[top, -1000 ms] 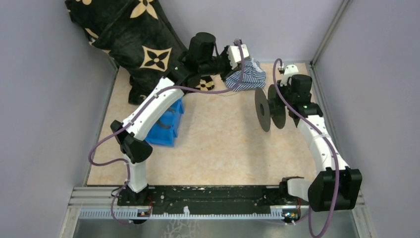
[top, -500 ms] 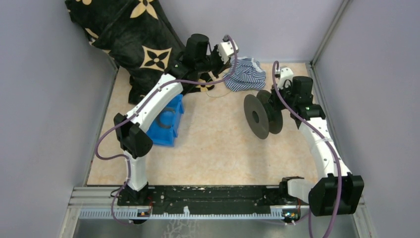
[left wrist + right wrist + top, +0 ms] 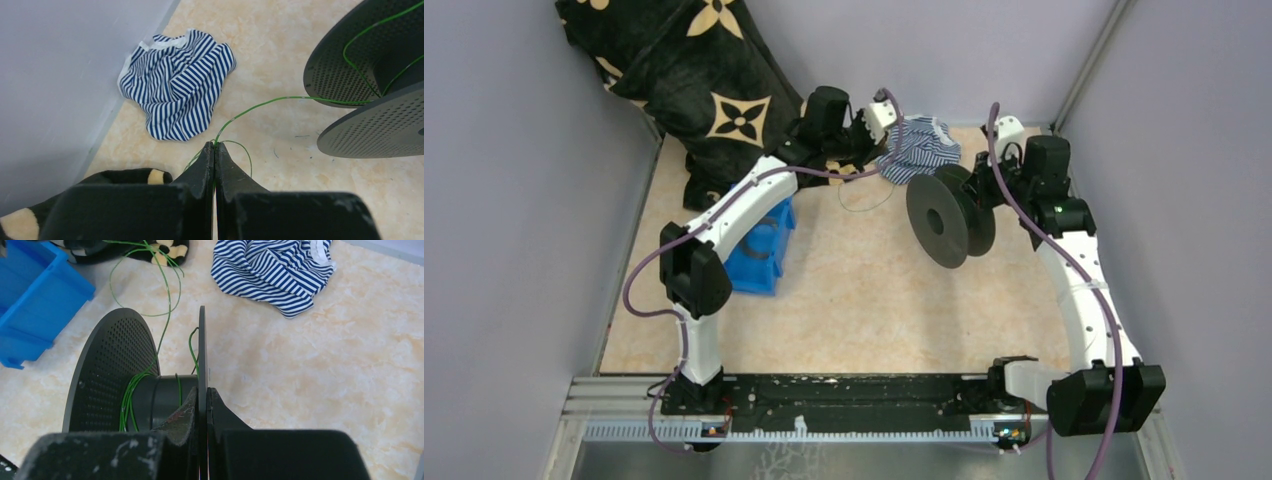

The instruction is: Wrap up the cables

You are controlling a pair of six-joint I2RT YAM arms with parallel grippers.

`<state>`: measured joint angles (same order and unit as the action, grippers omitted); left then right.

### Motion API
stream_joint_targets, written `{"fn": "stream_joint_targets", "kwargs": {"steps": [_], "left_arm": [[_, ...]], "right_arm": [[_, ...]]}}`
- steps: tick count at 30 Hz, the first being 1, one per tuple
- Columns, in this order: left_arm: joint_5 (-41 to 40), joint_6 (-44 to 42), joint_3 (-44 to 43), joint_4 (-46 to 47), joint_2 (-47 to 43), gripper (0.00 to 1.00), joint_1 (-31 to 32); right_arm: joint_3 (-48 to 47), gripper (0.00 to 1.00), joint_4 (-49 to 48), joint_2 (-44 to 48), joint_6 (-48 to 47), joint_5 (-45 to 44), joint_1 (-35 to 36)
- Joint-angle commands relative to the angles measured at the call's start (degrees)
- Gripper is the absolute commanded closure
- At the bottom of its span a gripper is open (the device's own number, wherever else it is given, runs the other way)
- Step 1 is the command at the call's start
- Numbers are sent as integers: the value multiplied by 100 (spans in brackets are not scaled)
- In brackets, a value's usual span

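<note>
1. Beige marbled tabletop (image 3: 854, 300) is sitting between pale lilac walls (image 3: 514, 200). In the top view, a black cloth with beige flower print (image 3: 694, 80) is lying heaped at 10 o'clock.
2. Blue plastic bin (image 3: 764, 255) is sitting at 9 o'clock, partly under the left arm. Crumpled blue-and-white striped cloth (image 3: 919, 150) is lying at 12 o'clock by the far wall.
3. Left gripper (image 3: 215, 150) is pinching the thin green cable (image 3: 260, 105), fingers pressed tight together on the strand, at 6 o'clock of the striped cloth in its wrist view.
4. From that pinch the cable is running toward 2 o'clock to the black perforated round spool (image 3: 939, 220). A few turns are lying on the hub, and a loose loop is hanging from the left gripper at 9 o'clock of the spool.
5. Right gripper (image 3: 202, 395) is clamping one thin flange of the spool edge-on, at 1 o'clock on the table.
</note>
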<state>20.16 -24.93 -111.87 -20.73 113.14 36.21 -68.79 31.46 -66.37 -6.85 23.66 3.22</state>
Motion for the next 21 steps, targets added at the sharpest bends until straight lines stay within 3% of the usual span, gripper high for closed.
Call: {"fn": "stream_joint_targets", "kwargs": {"steps": [1, 21], "left_arm": [[273, 123, 265, 260, 4, 100, -43], [1026, 595, 953, 263, -302, 100, -43]], "right_arm": [[-564, 100, -298, 158, 224, 236, 14], [-603, 100, -514, 69, 681, 490, 12]]}}
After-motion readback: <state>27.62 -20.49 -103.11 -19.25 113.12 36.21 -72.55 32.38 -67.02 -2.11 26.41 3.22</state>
